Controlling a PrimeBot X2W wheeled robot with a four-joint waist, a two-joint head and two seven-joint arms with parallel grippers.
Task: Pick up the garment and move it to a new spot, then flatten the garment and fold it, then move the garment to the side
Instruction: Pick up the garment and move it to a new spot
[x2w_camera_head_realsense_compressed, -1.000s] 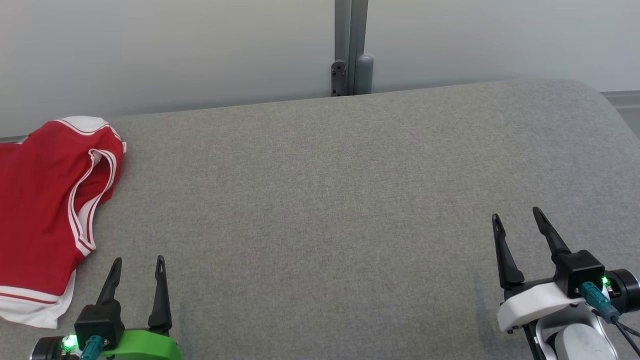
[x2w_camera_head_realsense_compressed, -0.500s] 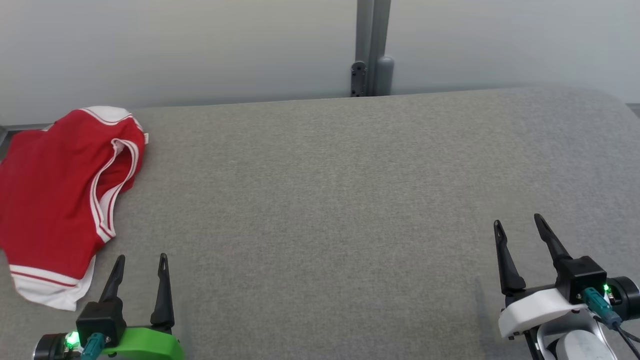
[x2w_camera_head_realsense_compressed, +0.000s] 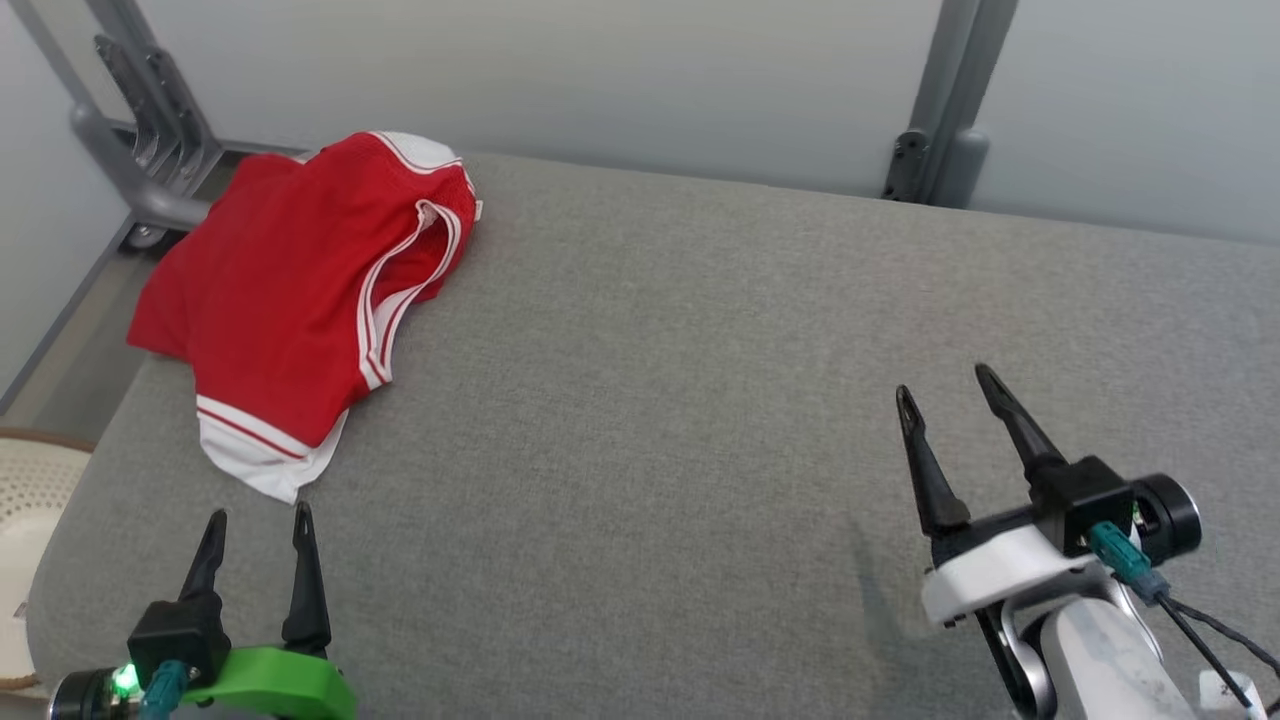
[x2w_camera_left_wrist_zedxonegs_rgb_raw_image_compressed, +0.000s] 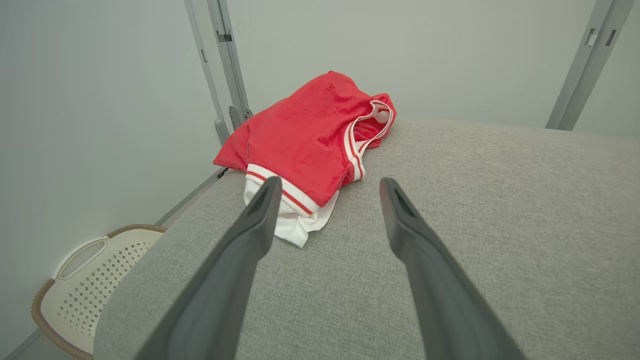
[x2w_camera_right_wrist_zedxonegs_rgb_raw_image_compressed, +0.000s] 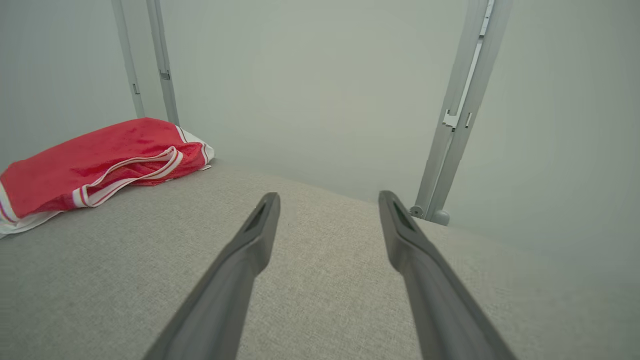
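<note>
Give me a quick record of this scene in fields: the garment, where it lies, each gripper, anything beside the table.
garment: red sleeveless jersey with white trim, bunched, not held
location: far left corner of the grey fabric-covered table
left gripper: open, empty, just short of the jersey's white hem
right gripper: open, empty, above bare table, apart from the jersey
beside table: white perforated basket with brown rim, lower left

One red, white-trimmed garment (x2w_camera_head_realsense_compressed: 290, 290) lies just ahead of the left end effector (x2w_camera_head_realsense_compressed: 258, 512) and well off to the left of the right end effector (x2w_camera_head_realsense_compressed: 945, 381). There are two end effectors, each with two dark fingers (x2w_camera_head_realsense_compressed: 925, 470) spread apart, four in all. One grey bench (x2w_camera_head_realsense_compressed: 650, 350) lies under both. One pale perforated basket (x2w_camera_head_realsense_compressed: 25, 500) sits left of the left end effector. Two frame posts rise beyond the fingertips: the left post (x2w_camera_head_realsense_compressed: 130, 110) and the right post (x2w_camera_head_realsense_compressed: 945, 100).
</note>
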